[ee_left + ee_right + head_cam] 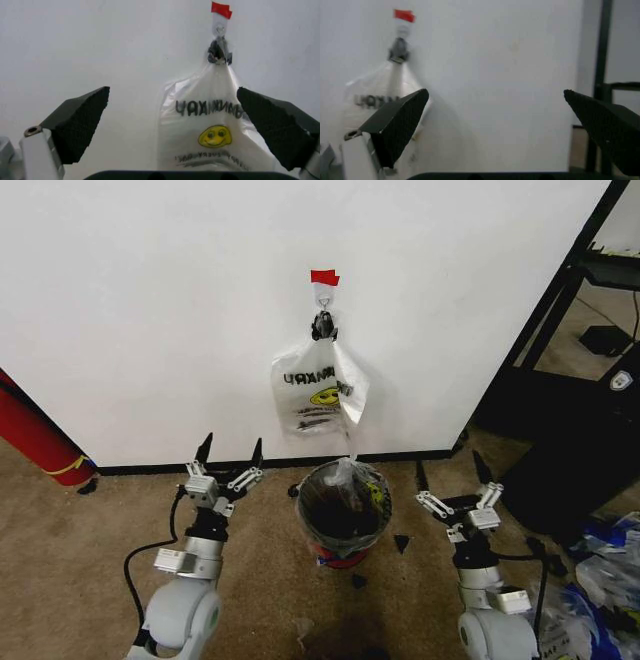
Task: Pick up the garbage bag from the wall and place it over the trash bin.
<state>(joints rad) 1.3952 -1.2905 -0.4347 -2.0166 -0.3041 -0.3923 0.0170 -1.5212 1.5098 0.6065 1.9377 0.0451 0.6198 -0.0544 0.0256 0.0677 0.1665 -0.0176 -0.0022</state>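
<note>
The left gripper [230, 453] hovers high over the carpet at near left, jaws spread wide and holding nothing; the right gripper [452, 470] sits at near right, likewise spread apart and empty. Between them, a little farther, stands the trash bin [343, 512], a round black wire-mesh basket with a red base, already lined with a thin plastic bag. Beyond it, the garbage bag [318, 389] hangs by its handles from a small hook [323, 323] on the white wall [150, 310], under a strip of red tape [324, 277]. It is thin translucent-white plastic with black lettering that reads mirror-reversed and a yellow smiley below.
</note>
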